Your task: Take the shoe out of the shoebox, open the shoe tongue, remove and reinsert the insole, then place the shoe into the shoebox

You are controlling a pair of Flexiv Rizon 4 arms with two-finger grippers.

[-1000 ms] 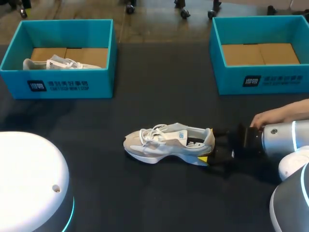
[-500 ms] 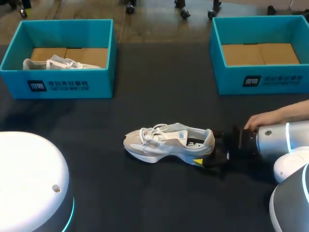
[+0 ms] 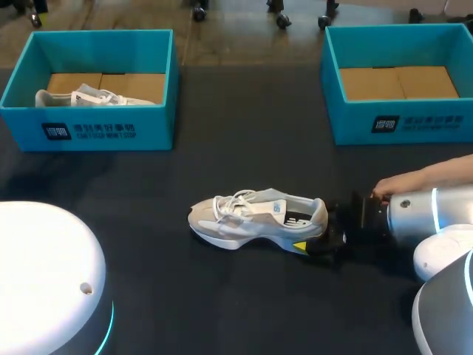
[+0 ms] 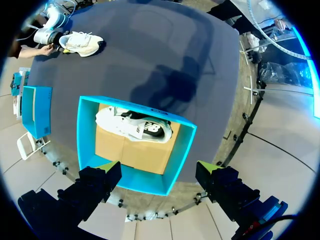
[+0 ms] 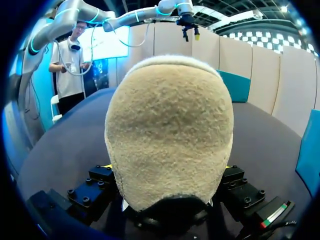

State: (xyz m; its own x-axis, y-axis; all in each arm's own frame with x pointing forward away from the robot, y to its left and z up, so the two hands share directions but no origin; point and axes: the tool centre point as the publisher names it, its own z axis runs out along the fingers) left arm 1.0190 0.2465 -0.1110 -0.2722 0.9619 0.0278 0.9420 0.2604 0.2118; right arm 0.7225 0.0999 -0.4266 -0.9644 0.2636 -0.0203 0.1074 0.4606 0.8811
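Right gripper [image 3: 323, 235] is down at the heel [image 3: 319, 211] of the shoe [image 3: 255, 218], and from its wrist cam the heel fills pretty much everything ahead of it. Honestly can't tell whether it's actually clamped on or just sitting around it. A person's hand [image 3: 392, 185] is resting on that arm's wrist too.

The shoe is out on the table [image 3: 244, 148], upright on its sole, toe pointing toward my left side, well apart from both boxes. The right box [image 3: 399, 122] has only its cardboard liner showing. The left box [image 3: 89, 129] holds a second shoe [image 3: 77, 96].

Left gripper [image 4: 159, 170] is spread wide, hanging high over the left box and nowhere near the action.

My read: the shoe's out, so opening the tongue [image 3: 260, 201] is next. Tips for that:
- get a firm pinch on the heel counter, not just a nudge, so the shoe can't slide or tip
- keep the sole flat on the table while holding
- bring the left arm in from the toe side, grab the tongue's top edge above the laces [image 3: 233, 203], and pull up and forward toward the toe
- go slow, since the laces look loose and could snag
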